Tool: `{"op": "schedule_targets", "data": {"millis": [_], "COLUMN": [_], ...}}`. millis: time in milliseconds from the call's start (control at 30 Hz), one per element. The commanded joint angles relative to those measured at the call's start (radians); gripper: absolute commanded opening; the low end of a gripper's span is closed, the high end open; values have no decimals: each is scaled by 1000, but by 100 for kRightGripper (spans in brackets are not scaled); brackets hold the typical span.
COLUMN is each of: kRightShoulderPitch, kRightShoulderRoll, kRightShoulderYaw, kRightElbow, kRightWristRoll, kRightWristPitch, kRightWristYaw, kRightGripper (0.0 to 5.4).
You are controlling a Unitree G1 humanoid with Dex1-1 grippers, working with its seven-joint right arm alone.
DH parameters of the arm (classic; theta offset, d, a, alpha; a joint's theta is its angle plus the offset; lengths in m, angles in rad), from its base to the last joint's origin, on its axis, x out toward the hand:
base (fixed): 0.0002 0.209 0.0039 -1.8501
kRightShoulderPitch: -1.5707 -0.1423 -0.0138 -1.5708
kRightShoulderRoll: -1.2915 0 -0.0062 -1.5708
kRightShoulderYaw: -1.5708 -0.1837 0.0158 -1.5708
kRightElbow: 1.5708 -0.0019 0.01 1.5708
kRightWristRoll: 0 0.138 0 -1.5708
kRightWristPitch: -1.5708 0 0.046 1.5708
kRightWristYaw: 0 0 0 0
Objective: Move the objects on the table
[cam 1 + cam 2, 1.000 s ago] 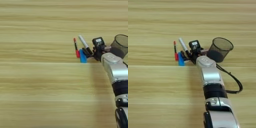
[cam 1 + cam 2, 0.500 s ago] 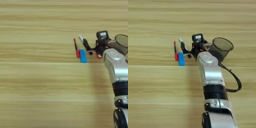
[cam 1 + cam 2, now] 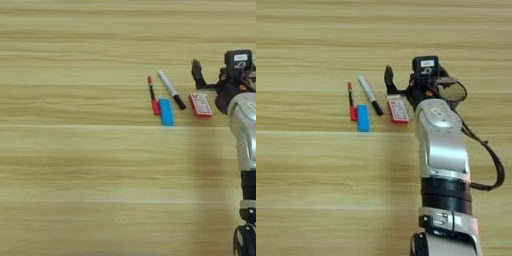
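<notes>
Left eye view: table (image 3: pixel 75 165) carries a tight cluster toward its right edge. Thin red pen (image 3: pixel 151 92), blue block (image 3: pixel 166 111) just beside it, white marker (image 3: pixel 170 88) angled with black cap nearest; a small red-edged white card (image 3: pixel 201 105) lies just right of these. Right gripper (image 3: pixel 212 80) sits past the card.

Right eye view: gripper's fingers spread, grasping nothing; one black finger (image 3: pixel 389 79) stands just above the card.

Progress, as judged: four items lie loose on the surface; none is held.

Against one second ago: gripper was down among the pieces; it has since backed off rightward. Card now exposed. Mesh cup now shows only in the right eye view, partly hidden.
</notes>
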Motion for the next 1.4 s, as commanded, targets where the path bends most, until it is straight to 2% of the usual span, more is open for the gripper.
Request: {"op": "schedule_targets", "data": {"millis": [33, 500, 1400], "kRightShoulderPitch": [-26, 52, 64], "kRightShoulderRoll": [-55, -96, -126], "kRightShoulderYaw": [-49, -152, -137], "kRightElbow": [-85, -71, 53], "kRightWristRoll": [15, 31, -3], "kRightWristPitch": [-17, 33, 50], "kRightWristYaw": [-15, -22, -40], "kRightGripper": [537, 537, 537]}}
